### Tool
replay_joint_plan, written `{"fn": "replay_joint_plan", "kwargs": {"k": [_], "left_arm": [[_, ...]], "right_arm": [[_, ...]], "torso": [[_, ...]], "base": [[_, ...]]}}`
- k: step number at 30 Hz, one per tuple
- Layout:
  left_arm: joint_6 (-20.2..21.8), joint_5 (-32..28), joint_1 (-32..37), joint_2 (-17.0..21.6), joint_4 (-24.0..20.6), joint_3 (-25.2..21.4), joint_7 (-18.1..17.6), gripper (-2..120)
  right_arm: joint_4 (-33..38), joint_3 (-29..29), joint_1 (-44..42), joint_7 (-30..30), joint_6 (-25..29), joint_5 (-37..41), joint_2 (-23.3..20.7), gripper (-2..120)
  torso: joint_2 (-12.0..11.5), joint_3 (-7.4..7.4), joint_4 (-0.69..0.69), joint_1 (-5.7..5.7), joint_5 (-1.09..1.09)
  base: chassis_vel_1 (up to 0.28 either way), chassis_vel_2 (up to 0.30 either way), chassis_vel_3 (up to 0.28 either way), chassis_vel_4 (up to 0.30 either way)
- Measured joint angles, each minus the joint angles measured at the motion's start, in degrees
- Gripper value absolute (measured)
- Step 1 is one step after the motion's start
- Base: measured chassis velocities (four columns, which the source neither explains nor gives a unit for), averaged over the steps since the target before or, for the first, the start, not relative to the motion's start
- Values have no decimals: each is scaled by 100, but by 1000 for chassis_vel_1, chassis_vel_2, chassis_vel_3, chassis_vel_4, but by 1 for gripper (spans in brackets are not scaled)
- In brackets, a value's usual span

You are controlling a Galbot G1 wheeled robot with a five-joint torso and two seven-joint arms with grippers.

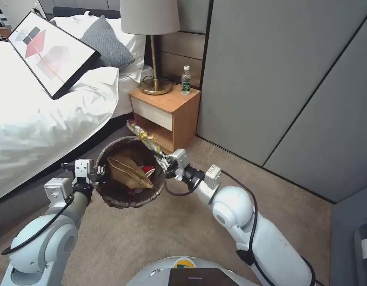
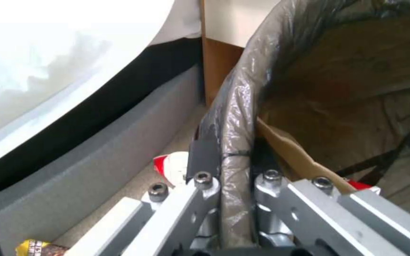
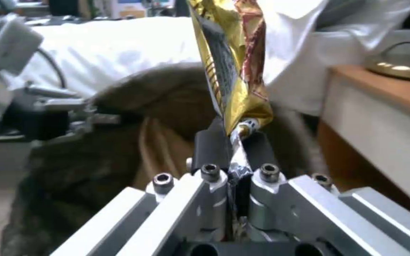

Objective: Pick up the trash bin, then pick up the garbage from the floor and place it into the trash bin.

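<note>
Trash bin, a small round one lined with a dark brown plastic bag, hangs above the carpet because the left gripper is clenched on its rim, one finger inside and one outside. A tan paper bag already lies in it. The right gripper pinches the bottom end of a long yellow-and-red foil snack wrapper just at the rim (probably so it falls inside when let go). One red-and-white scrap remains on the floor beside the bed base.
</note>
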Motion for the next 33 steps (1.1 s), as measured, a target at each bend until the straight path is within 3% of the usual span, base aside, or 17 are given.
{"fn": "replay_joint_plan", "kwargs": {"k": [11, 19, 21, 22, 33], "left_arm": [[0, -8, -5, -2, -24, 8, 3, 2], [0, -23, 3, 5, -57, 5, 5, 2], [0, -23, 3, 5, -57, 5, 5, 2], [0, -26, 9, -4, -69, 8, 9, 2], [0, -24, 25, -23, -94, 14, 93, 2]], "right_arm": [[-397, -499, 174, 9, 7, -347, 141, 0], [-588, -592, 257, 78, 32, -492, 322, 28], [-588, -592, 257, 78, 32, -492, 322, 28], [-634, -605, 273, 98, 32, -508, 390, 40], [-675, -560, 287, 100, 44, -596, 466, 83]], "torso": [[0, 0, 0, 0, 0], [0, 0, 0, 0, 1], [0, 0, 0, 0, 1], [0, 0, 0, 0, 1], [0, 0, 0, 0, 1]], "base": [[0, 0, 0, 0], [0, 0, 0, 0], [0, 0, 0, 0], [0, 0, 0, 0], [0, 0, 0, 0]]}}
